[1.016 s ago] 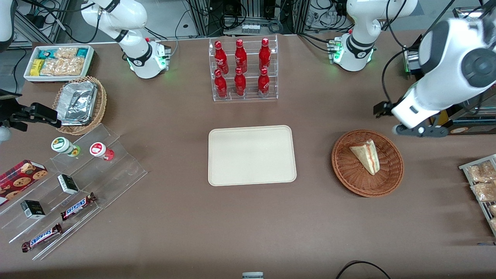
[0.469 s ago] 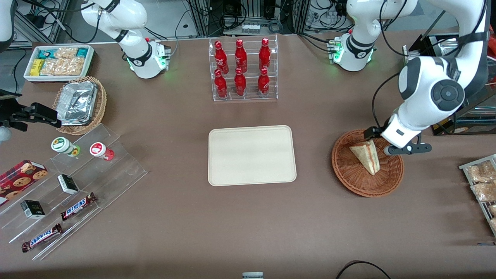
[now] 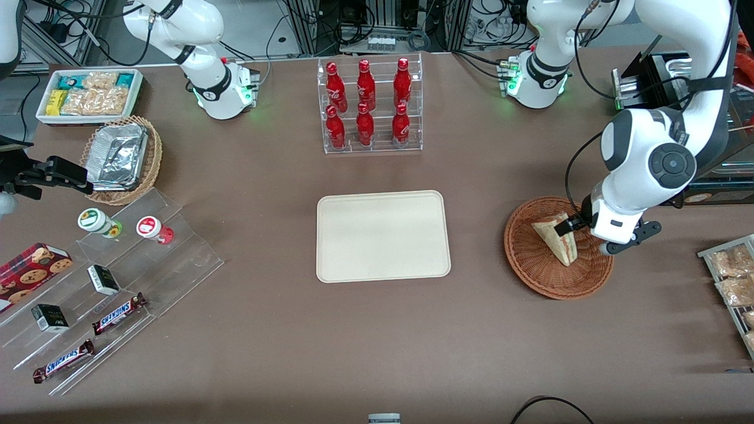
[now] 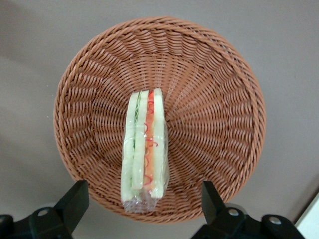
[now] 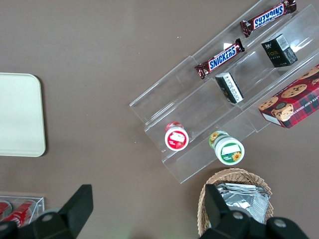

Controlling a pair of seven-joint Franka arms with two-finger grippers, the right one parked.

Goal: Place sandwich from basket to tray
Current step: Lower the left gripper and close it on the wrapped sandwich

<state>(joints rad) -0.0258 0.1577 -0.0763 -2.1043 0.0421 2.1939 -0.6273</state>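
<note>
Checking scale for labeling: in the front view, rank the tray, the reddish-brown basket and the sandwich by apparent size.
1. tray, largest
2. basket
3. sandwich, smallest; the open tool hangs over it.

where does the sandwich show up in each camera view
Front view: the sandwich lies in the reddish-brown basket, toward the working arm's end of the table, with the left claw over it.
Left wrist view: the sandwich lies in the basket, seen edge-on between the open claw's fingers.
Right wrist view: not in it.
Shared landmark: the basket.
</note>
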